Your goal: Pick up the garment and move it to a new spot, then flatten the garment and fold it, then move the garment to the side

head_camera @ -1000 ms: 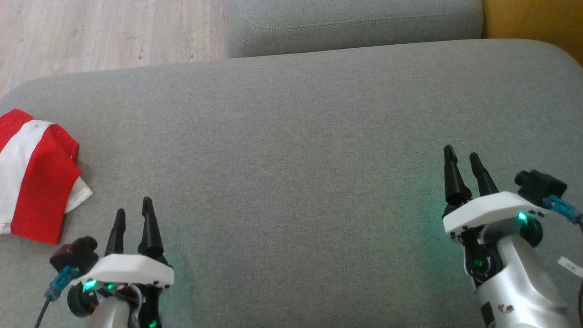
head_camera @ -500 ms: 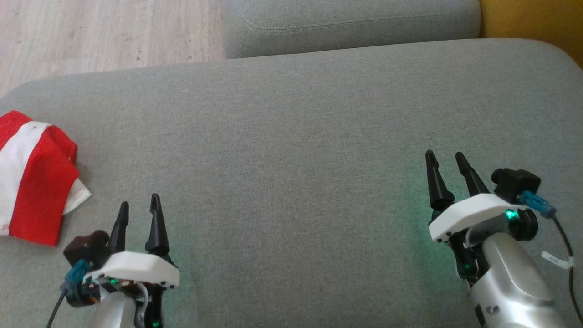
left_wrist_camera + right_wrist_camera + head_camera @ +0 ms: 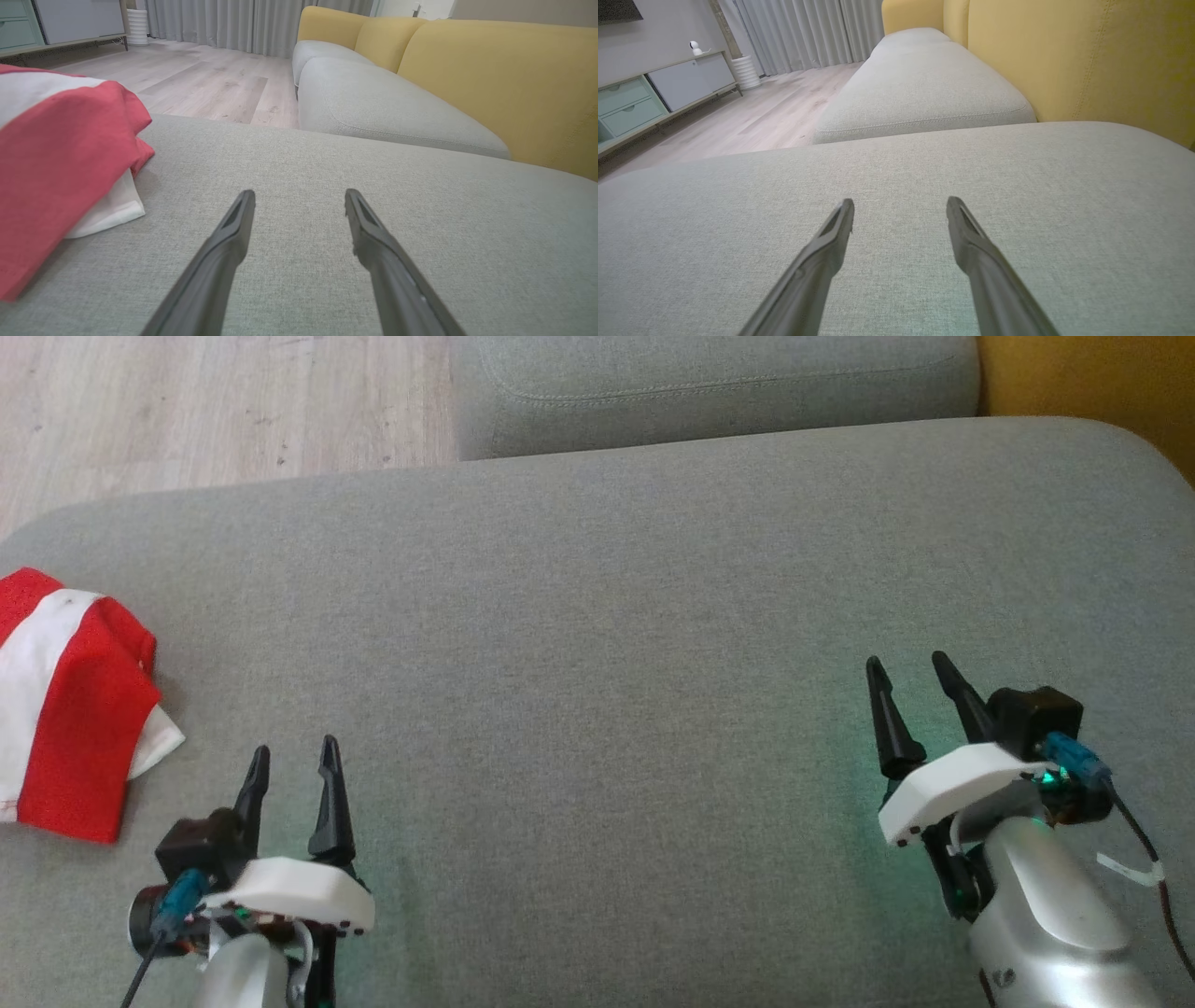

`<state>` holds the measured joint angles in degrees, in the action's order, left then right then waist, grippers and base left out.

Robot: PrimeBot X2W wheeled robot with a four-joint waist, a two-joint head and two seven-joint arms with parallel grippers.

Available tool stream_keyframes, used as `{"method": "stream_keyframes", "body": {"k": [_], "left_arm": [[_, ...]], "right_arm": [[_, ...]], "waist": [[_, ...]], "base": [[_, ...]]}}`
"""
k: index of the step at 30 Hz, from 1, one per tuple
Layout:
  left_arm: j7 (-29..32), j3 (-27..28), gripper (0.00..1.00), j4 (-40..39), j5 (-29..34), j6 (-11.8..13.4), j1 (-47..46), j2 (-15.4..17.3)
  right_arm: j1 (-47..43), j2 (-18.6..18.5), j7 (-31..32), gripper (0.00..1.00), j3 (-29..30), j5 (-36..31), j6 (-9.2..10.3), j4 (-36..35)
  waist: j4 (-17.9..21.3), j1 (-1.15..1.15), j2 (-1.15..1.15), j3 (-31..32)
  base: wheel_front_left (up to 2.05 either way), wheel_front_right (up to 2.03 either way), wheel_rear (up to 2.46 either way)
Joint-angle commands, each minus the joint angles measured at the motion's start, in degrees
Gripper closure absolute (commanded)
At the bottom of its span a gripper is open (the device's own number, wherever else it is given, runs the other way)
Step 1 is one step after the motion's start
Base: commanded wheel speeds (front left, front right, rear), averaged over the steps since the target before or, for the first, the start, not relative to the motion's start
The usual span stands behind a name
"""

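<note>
The left tool and right tool both gape wide and hold nothing, over the grey sofa cushion. The red-and-white garment lies at nine o'clock, near the left tool. The right wrist view takes in a drawer cabinet.

1. Head view: looks steeply down from above onto the grey cushion; wooden floor along the top-left.
2. Left wrist view: sits low and close over that cushion, facing along it toward the yellow backrest.
3. Right wrist view: equally low, similar heading; shares backrest, floor and far cushion with the left wrist view.
</note>
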<state>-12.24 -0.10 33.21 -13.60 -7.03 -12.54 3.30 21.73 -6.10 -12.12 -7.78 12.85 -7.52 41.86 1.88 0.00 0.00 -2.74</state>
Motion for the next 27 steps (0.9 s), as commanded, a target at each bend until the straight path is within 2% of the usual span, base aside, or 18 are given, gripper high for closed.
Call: {"method": "stream_keyframes", "body": {"k": [1,12,20,24,27], "left_arm": [[-0.87,1.75,0.0,-1.21,1.4,0.5,-1.74,0.73],[-2.73,4.98,0.0,-0.46,7.5,1.49,-0.46,-0.11],[-2.75,5.9,0.0,-0.81,7.13,1.76,0.63,-0.36],[-2.75,5.54,0.0,-0.83,6.51,1.67,0.5,-0.4],[-2.75,4.75,0.0,-1.09,5.42,1.97,0.4,-0.41]], "right_arm": [[3.03,0.05,-1.0,0.0,-0.69,-1.45,0.03,-1.17],[1.93,1.55,-2.85,0.0,2.55,-9.76,0.03,-0.86],[0.71,2.19,-2.87,0.0,4.21,-10.36,0.03,-0.89],[0.67,2.22,-2.87,0.0,4.04,-10.5,0.03,-1.02],[0.69,2.24,-2.88,0.0,3.08,-10.32,0.03,-1.37]], "waist": [[0.01,0.0,0.0,0.03],[0.4,0.0,0.0,0.87],[0.15,0.0,0.0,0.93],[-1.22,0.0,0.0,0.6],[-3.7,0.0,0.0,-0.13]], "base": [[0.0,0.0,0.0],[0.0,0.0,0.0],[0.0,0.0,0.0],[0.0,0.0,0.0],[0.0,0.0,0.0]]}}
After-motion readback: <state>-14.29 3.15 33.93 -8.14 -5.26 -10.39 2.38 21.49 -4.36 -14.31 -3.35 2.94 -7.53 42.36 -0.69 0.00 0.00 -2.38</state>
